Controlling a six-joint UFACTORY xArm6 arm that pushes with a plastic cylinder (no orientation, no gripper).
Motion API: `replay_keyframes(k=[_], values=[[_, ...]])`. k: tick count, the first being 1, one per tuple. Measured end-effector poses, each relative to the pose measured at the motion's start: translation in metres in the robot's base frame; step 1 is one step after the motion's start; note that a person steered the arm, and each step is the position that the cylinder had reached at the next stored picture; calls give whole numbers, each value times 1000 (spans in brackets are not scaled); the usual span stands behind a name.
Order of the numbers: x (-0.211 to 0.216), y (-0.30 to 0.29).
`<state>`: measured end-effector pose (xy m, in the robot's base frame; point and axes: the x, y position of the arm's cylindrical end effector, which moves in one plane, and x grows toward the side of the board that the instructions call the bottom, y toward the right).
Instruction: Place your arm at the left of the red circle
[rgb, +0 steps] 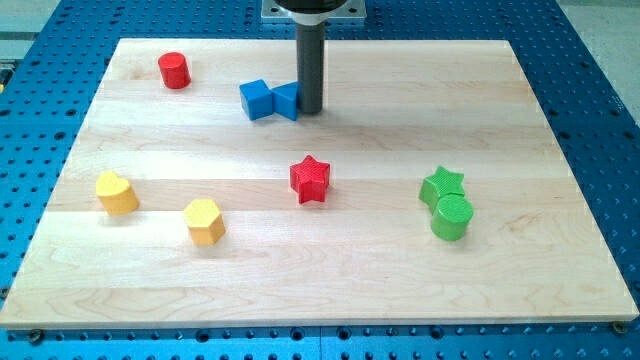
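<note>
Touching the blue blocks' (270, 100) right side, our tip (310, 109) carries no claw, just a bare rod. We see the red circle (174, 70) well off to the tip's left on the table (400, 270).

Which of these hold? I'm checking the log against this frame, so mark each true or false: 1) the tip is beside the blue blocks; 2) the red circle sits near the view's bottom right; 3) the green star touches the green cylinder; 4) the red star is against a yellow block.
1) True: my tip sits right against the blue blocks, on their right in the view.
2) False: the red circle is near the view's top left.
3) True: the green star touches the green cylinder.
4) False: the red star stands alone, apart from the yellow hexagon and the yellow heart.
</note>
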<state>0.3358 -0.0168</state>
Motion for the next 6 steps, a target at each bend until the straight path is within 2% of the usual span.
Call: replay_keyframes(k=[4, 5, 6], values=[[22, -43], [58, -65], [66, -150]])
